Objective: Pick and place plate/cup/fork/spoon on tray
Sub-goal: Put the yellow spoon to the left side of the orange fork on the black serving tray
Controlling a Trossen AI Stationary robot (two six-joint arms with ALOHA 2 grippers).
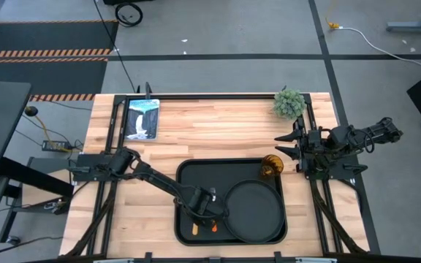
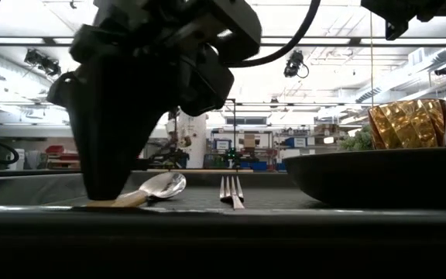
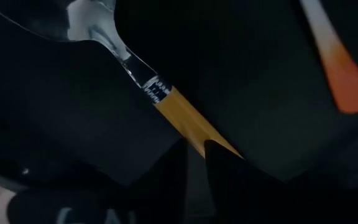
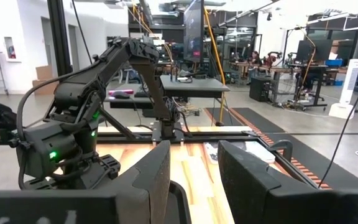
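The black tray (image 1: 196,169) lies at the table's near middle. The round black plate (image 1: 254,210) rests on its right half, and the amber cup (image 1: 272,166) stands upright at its far right corner. The spoon (image 2: 161,186) and the fork (image 2: 232,191) lie side by side on the tray's left half; the fork's orange handle end (image 3: 342,74) also shows in the left wrist view. My left gripper (image 1: 198,213) is down over the tray's left half, part open at the spoon. My right gripper (image 1: 289,146) waits open and empty at the table's right edge. My left gripper is at the spoon's yellow handle (image 3: 191,127) with its two fingers, toward the handle's free end. The fingers come from above, pointing down, and lie across the handle. The handle's free end is down at the tray floor (image 2: 122,202), and the bowl (image 3: 92,25) points away from the gripper.
A small green plant (image 1: 289,104) stands at the table's far right corner. A picture book (image 1: 142,118) lies at the far left. Bare wood (image 1: 218,131) lies between them, beyond the tray. The plate's rim (image 2: 385,174) rises just to the right of the fork.
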